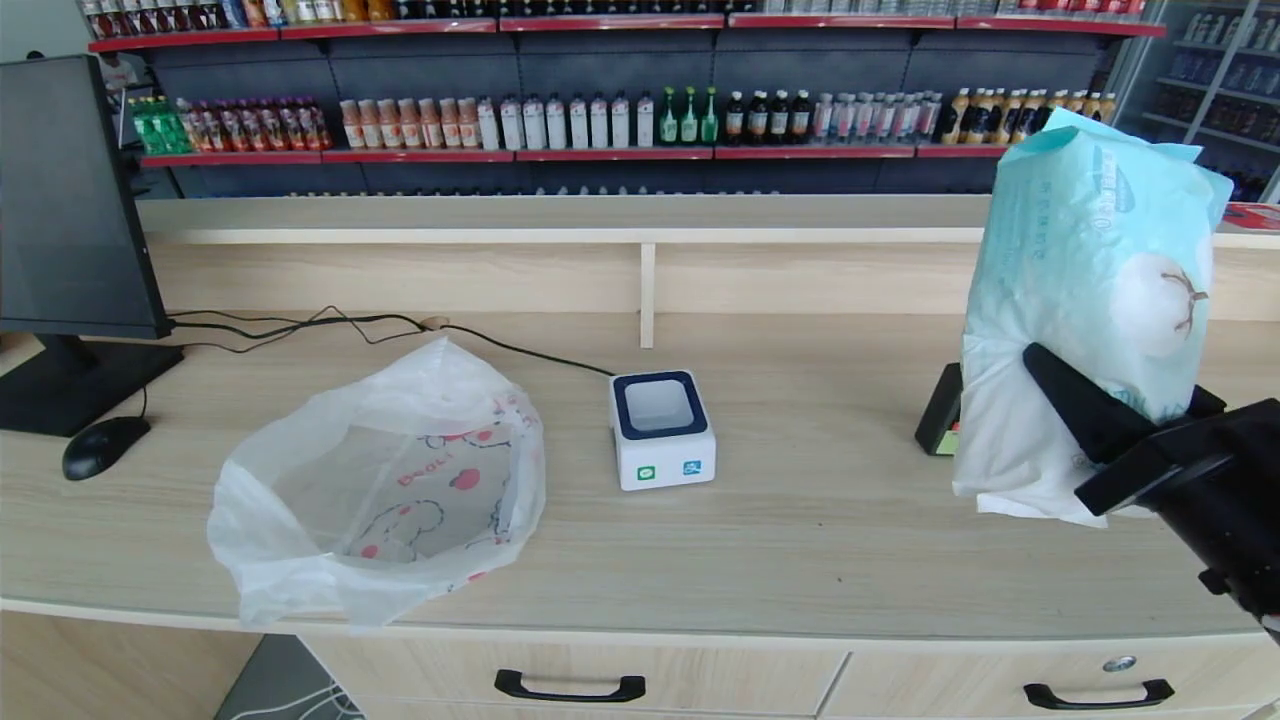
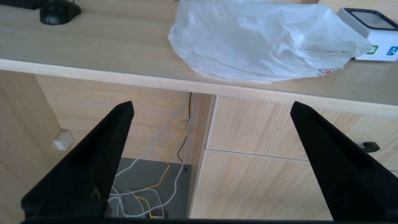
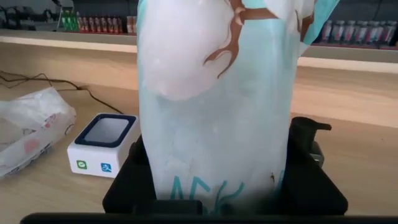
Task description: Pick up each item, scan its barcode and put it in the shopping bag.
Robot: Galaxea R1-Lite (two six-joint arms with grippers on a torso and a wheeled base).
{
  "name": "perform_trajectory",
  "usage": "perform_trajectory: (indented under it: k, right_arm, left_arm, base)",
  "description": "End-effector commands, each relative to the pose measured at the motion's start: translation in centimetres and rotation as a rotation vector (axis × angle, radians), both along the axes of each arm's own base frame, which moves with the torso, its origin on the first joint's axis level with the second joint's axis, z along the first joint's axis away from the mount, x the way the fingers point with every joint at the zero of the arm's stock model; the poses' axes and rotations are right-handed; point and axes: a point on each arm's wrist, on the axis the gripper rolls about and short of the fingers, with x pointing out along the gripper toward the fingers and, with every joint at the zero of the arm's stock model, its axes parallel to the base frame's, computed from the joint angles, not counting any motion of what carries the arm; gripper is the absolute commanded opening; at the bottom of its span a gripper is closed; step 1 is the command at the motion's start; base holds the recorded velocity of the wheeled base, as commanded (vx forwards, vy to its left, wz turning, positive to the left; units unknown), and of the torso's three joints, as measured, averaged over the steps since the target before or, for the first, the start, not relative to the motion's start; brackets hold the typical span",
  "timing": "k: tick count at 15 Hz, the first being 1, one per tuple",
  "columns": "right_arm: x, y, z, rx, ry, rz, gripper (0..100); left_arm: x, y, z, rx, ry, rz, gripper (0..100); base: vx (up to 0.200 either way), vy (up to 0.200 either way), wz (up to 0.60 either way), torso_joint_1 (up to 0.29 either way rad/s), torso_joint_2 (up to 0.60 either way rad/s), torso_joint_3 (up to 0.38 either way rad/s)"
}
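Right hand (image 1: 1095, 405) clamped on teal-and-white soft plastic pack (image 1: 1090, 230), upright over the right end of the tabletop (image 1: 820, 530), presumably bound for the white cube scanner (image 1: 662, 432); left hand (image 2: 211, 109) spread

- The light wooden counter (image 1: 820, 520) has a raised ledge along its far side.
- A white plastic shopping bag (image 1: 380, 490) lies open on the left part, close to the front edge.
- A small white scanner (image 1: 661, 430) with a dark blue top stands just beside the bag, near the middle.
- A black cable (image 1: 300, 325) runs from the scanner toward the far left.
- A black monitor (image 1: 75, 200) stands at the left end, with a black mouse (image 1: 104, 446) in front of its base.
- A small dark box (image 1: 938, 412) stands on the right part, well apart from the scanner.
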Motion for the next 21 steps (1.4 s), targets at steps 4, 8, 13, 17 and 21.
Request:
perform_trajectory:
  k: [4,8,13,17,21]
  right_arm:
    - [2.1,0.4,0.0,0.015,0.014,-0.042,0]
    - [2.5,-0.1,-0.5,0.027,0.044,-0.085,0]
    - [2.3,0.0,-0.3,0.039,0.038,-0.016,0]
    - [2.6,0.1,0.2,0.051,0.014,-0.016,0]
    - [2.8,0.3,0.1,0.043,0.02,-0.012,0]
  left_arm:
    - [0.0,0.0,0.0,0.001,-0.001,-0.001,100]
    - [0.0,0.0,0.0,0.0,-0.001,0.001,100]
    - [0.0,0.0,0.0,0.0,-0.001,-0.001,100]
    - [0.0,0.0,0.0,0.0,-0.001,-0.001,100]
    - [0.0,0.0,0.0,0.0,-0.001,-0.001,100]
  base:
    - [0.0,0.0,0.0,0.0,0.0,0.0]
    - [0.0,0.0,0.0,0.0,0.0,0.0]
    - [0.0,0.16,0.0,0.004,0.0,0.0]
    - [0.0,0.2,0.0,0.007,0.0,0.0]
    - [0.0,0.2,0.0,0.001,0.0,0.009]
